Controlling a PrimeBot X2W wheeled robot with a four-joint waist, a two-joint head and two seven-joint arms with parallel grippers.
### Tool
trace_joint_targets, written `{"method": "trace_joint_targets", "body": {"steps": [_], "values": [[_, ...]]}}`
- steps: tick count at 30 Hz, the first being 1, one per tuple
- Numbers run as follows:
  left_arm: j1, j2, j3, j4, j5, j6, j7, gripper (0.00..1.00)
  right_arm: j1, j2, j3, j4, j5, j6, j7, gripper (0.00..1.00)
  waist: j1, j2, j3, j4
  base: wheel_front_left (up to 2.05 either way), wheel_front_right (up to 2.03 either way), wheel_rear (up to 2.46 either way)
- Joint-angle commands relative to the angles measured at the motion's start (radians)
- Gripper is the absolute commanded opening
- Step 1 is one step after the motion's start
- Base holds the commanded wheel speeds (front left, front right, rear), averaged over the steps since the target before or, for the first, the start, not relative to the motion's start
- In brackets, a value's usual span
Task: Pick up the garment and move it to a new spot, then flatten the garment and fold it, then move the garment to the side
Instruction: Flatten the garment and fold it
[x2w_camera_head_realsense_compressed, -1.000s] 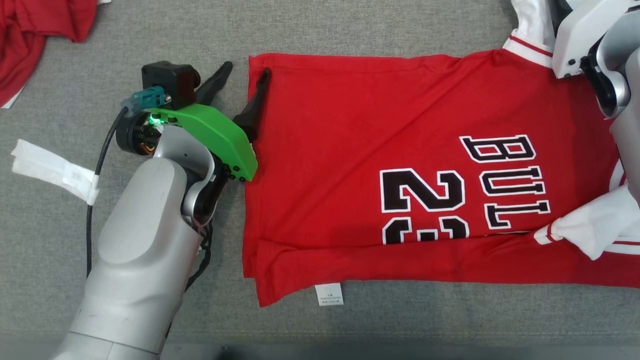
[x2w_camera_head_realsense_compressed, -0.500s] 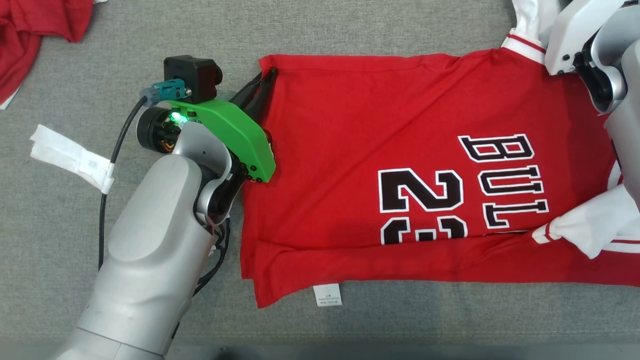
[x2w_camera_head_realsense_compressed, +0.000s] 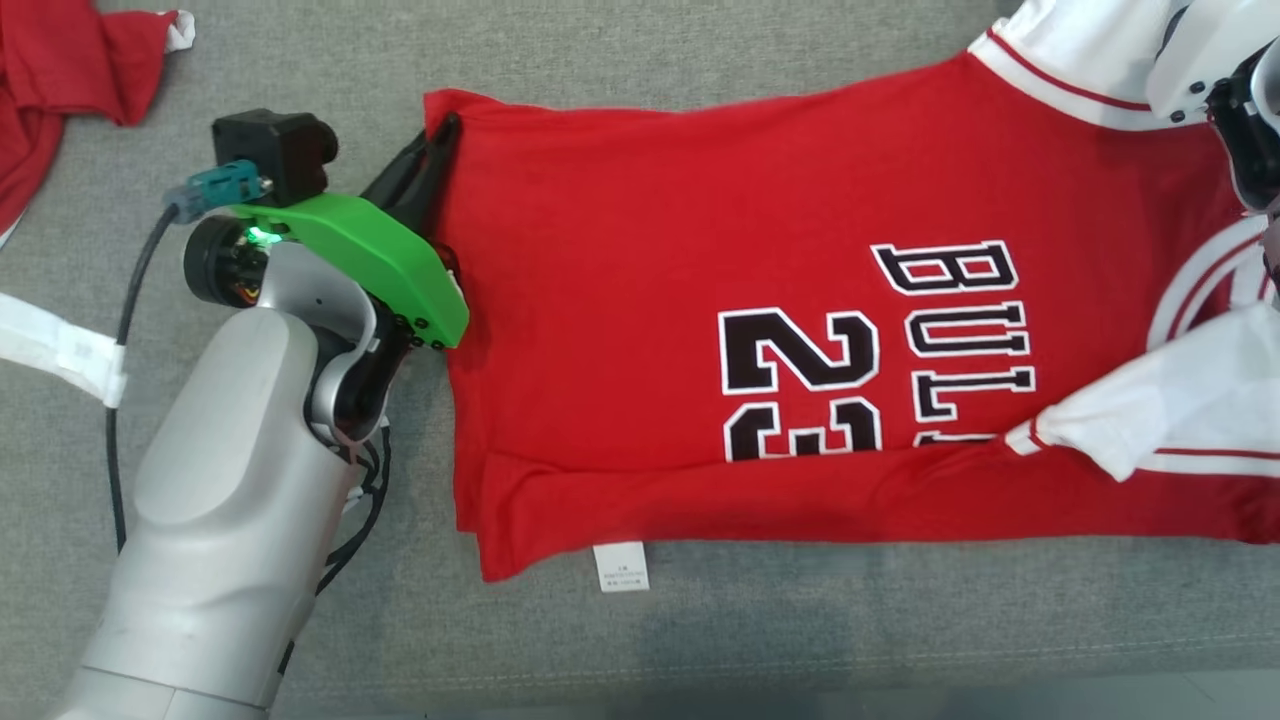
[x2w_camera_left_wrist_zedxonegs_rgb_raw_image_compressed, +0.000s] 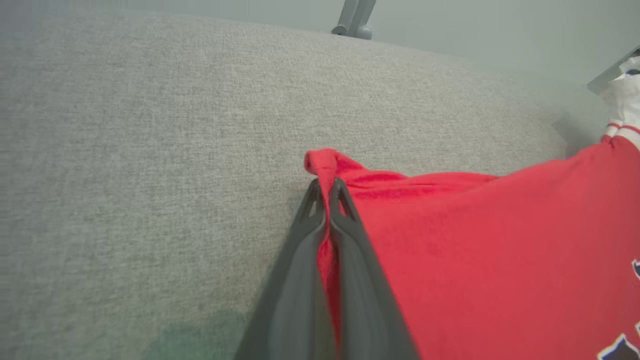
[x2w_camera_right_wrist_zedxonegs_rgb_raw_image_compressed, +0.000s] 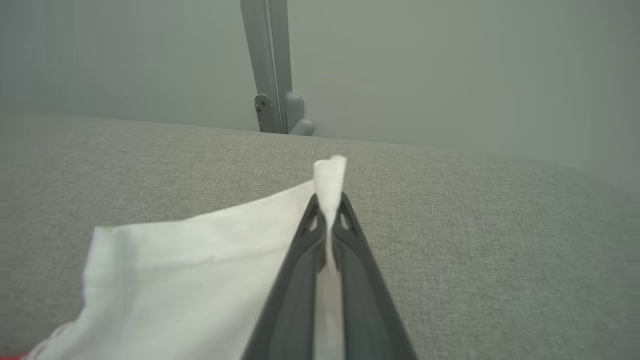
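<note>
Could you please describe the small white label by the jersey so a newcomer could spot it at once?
Start at the red jersey spread across the grey surface. Along its folded edge nearest the robot, near the left-hand corner, a label pokes out onto the grey. It is a small printed white rectangle, far smaller than the white sleeve or the white strip.

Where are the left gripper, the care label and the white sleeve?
left gripper (x2w_camera_left_wrist_zedxonegs_rgb_raw_image_compressed: 325, 189): left wrist view, midway between the fingertips pinching the jersey (x2w_camera_left_wrist_zedxonegs_rgb_raw_image_compressed: 500, 240).
care label (x2w_camera_head_realsense_compressed: 620, 566): head view, label's middle.
white sleeve (x2w_camera_head_realsense_compressed: 1180, 405): head view, folded-over sleeve's middle.
</note>
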Motion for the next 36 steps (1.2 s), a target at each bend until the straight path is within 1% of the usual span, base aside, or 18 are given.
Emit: {"method": "trace_joint_targets", "body": {"steps": [1, 4, 7, 10, 12, 14, 16, 20, 24, 30, 34, 36], "values": [[0.005, 0.013, 0.009, -0.005, 0.0, 0.006, -0.008, 0.0, 0.014, -0.007, 0.001, -0.011, 0.014, -0.002, -0.009, 0.0, -0.0001, 0.008, -0.013, -0.012, 0.0, 0.0, 0.0], [0.04, 0.013, 0.013, -0.033, -0.023, 0.001, -0.008, 0.0, 0.055, -0.014, 0.012, -0.069, 0.056, -0.002, -0.029, 0.0, -0.0001, 0.008, -0.027, -0.023, 0.0, 0.0, 0.0], [0.079, 0.023, 0.016, -0.084, -0.041, 0.0, -0.005, 0.0, 0.13, -0.032, 0.025, -0.163, 0.109, -0.002, -0.051, 0.0, -0.0001, 0.008, -0.041, -0.036, 0.0, 0.0, 0.0], [0.14, 0.038, 0.026, -0.152, -0.062, 0.008, -0.001, 0.0, 0.243, -0.054, 0.026, -0.281, 0.156, -0.002, -0.07, 0.0, -0.0001, 0.008, -0.057, -0.053, 0.0, 0.0, 0.0], [0.192, 0.05, 0.036, -0.209, -0.074, 0.014, 0.002, 0.0, 0.328, -0.069, 0.008, -0.36, 0.176, -0.002, -0.081, 0.0, -0.0001, 0.008, -0.072, -0.068, 0.0, 0.0, 0.0], [0.261, 0.064, 0.053, -0.276, -0.1, 0.034, 0.006, 0.0, 0.426, -0.078, -0.024, -0.439, 0.194, -0.002, -0.094, 0.0, -0.0001, 0.008, -0.098, -0.085, 0.0, 0.0, 0.0], [0.329, 0.079, 0.07, -0.341, -0.115, 0.067, 0.014, 0.0, 0.525, -0.076, -0.077, -0.508, 0.197, -0.002, -0.104, 0.0, -0.0001, 0.008, -0.122, -0.099, 0.0, 0.0, 0.0], [0.468, 0.093, 0.097, -0.464, -0.143, 0.13, 0.026, 0.0, 0.724, -0.034, -0.161, -0.642, 0.181, -0.002, -0.087, 0.0, -0.0001, 0.008, -0.164, -0.121, 0.0, 0.0, 0.0], [0.575, 0.092, 0.113, -0.523, -0.179, 0.172, 0.038, 0.0, 0.874, 0.05, -0.218, -0.737, 0.157, -0.002, -0.06, 0.0, -0.0001, 0.008, -0.181, -0.145, 0.0, 0.0, 0.0], [0.644, 0.078, 0.107, -0.542, -0.189, 0.19, 0.029, 0.0, 0.951, 0.123, -0.259, -0.769, 0.091, -0.002, -0.04, 0.0, -0.0001, 0.008, -0.197, -0.165, 0.0, 0.0, 0.0], [0.663, 0.079, 0.111, -0.55, -0.193, 0.193, 0.026, 0.0, 0.964, 0.138, -0.275, -0.782, 0.077, -0.002, -0.029, 0.0, -0.0001, 0.008, -0.207, -0.169, 0.0, 0.0, 0.0], [0.68, 0.083, 0.11, -0.541, -0.188, 0.198, 0.021, 0.0, 0.974, 0.142, -0.281, -0.77, 0.067, -0.002, -0.015, 0.0, -0.0001, 0.008, -0.213, -0.168, 0.0, 0.0, 0.0]]}}
